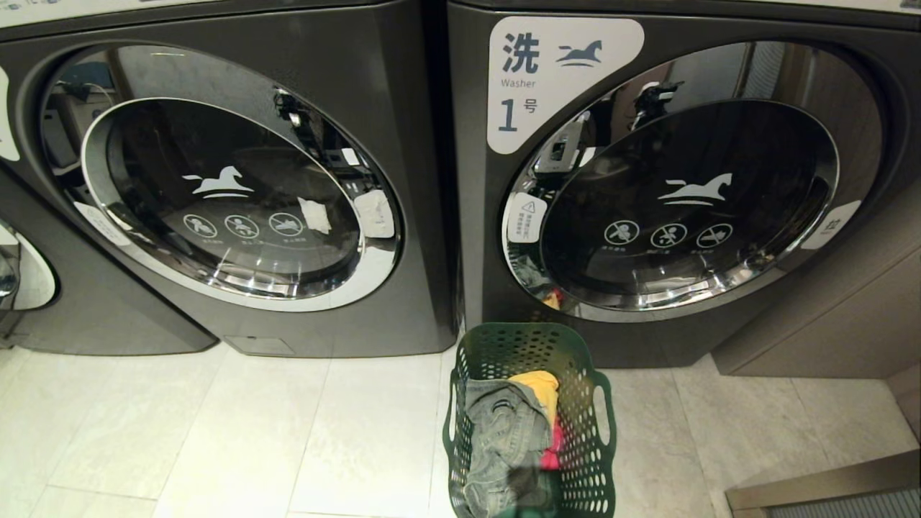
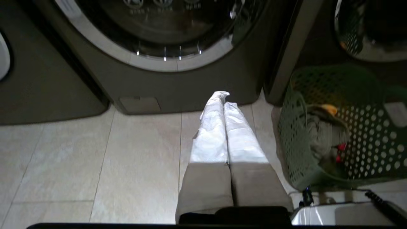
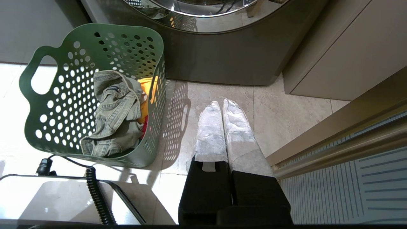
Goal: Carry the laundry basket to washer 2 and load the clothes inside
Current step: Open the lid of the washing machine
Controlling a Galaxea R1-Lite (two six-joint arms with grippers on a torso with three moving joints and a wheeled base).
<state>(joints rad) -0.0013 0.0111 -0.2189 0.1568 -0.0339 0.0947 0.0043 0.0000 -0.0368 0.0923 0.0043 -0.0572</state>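
Bottom centre of the head view: green perforated laundry basket (image 1: 531, 424) on the floor tiles (image 1: 216, 432), holding denim trousers (image 1: 500, 432), yellow cloth (image 1: 538, 387), red-pink cloth (image 1: 554, 450); parked at the washer labelled 1 (image 1: 683, 187), probably awaiting pickup; upper left, an unnumbered washer (image 1: 223, 194), perhaps the target; left gripper (image 2: 222, 98) and right gripper (image 3: 222, 106) pressed closed, empty, over bare floor.

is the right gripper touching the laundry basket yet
Apart. The right wrist view shows the right gripper, fingers shut, over bare floor tile, with a clear strip of lit floor between it and the laundry basket wall.
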